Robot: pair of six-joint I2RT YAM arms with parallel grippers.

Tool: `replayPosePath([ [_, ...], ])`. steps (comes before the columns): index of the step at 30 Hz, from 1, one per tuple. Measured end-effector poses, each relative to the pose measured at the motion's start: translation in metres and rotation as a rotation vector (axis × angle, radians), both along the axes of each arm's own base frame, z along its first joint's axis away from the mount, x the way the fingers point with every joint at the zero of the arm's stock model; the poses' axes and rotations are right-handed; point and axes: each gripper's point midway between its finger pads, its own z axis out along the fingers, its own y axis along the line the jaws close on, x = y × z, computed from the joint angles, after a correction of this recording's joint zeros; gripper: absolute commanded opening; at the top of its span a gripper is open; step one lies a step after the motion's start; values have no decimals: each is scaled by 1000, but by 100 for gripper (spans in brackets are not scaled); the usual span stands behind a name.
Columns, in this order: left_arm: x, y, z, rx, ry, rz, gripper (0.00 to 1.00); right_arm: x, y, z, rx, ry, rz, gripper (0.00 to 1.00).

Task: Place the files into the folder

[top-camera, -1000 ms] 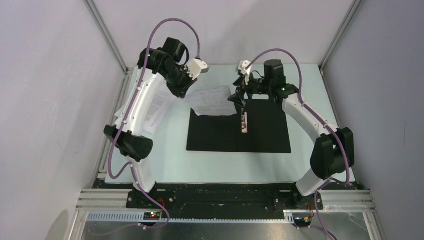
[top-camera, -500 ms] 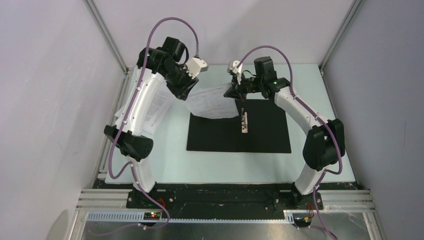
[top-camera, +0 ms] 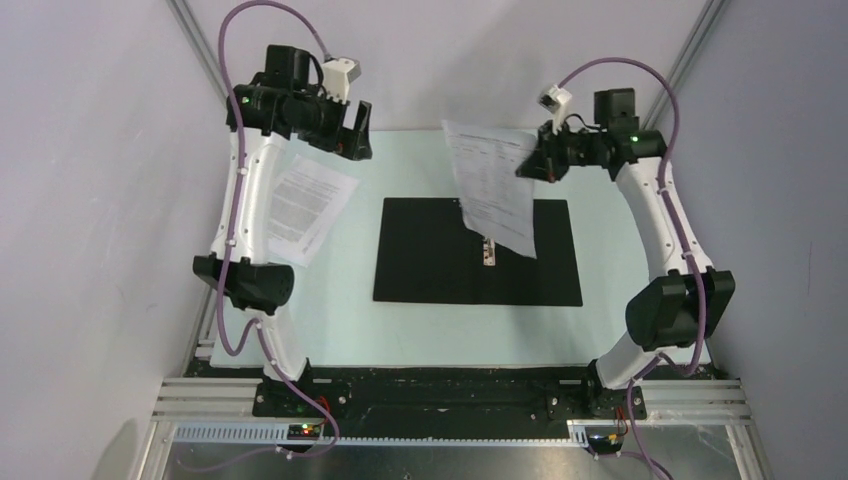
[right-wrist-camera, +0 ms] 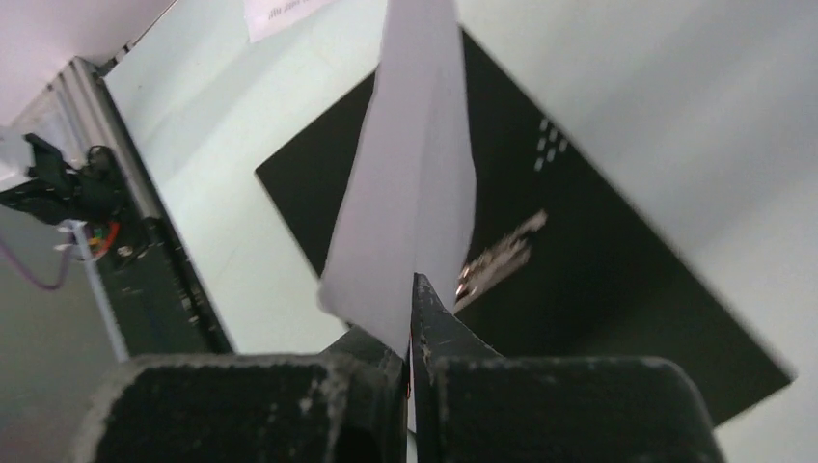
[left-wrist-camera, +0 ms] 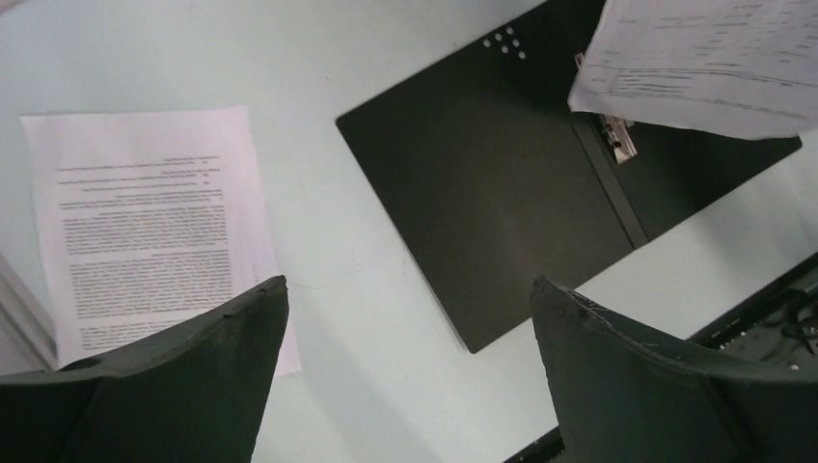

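The folder [top-camera: 420,260] lies spread flat mid-table, black inside up, with its metal clip [top-camera: 488,252] at the centre. My right gripper [top-camera: 528,165] is shut on one edge of a printed file sheet [top-camera: 490,185], which hangs in the air above the folder's middle. In the right wrist view the sheet [right-wrist-camera: 415,174] runs edge-on out of the right gripper [right-wrist-camera: 405,318], with the folder [right-wrist-camera: 598,270] below it. Another file [top-camera: 305,205] lies flat on the table left of the folder. My left gripper [top-camera: 350,135] is raised at the back left, open and empty [left-wrist-camera: 409,282].
Aluminium frame posts stand at the back corners, and grey walls close both sides. A black base rail [top-camera: 450,400] runs along the near edge. In the left wrist view the lying file [left-wrist-camera: 145,222] sits left of the folder [left-wrist-camera: 482,193].
The left gripper opened, let go of the sheet and drew back up. The right gripper shut on the sheet and lifted it up and rightward over the folder.
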Motion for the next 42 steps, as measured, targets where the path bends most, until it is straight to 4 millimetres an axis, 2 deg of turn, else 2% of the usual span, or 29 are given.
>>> replayPosePath([
  [3, -2, -6, -15, -9, 53, -8, 100, -18, -31, -12, -10, 143, -61, 0],
  [8, -5, -9, -36, -3, 114, -22, 100, -45, -89, -67, -67, 426, -158, 0],
  [13, -9, -7, -63, 16, 193, -21, 100, -50, -145, -137, -106, 695, -236, 0],
  [17, -15, -3, -87, 40, 264, -29, 100, -46, -172, -181, -100, 834, -277, 0],
  [21, -22, 3, -108, 70, 320, -35, 99, -35, -178, -205, -102, 874, -281, 0],
  [29, -35, 24, -148, 163, 421, -26, 99, -12, -167, -234, -93, 856, -240, 0],
  [36, -37, 36, -157, 211, 439, -9, 98, 15, -167, -250, -52, 819, -240, 0],
  [42, -37, 37, -157, 219, 439, -2, 97, 37, -166, -245, -65, 754, -230, 0],
])
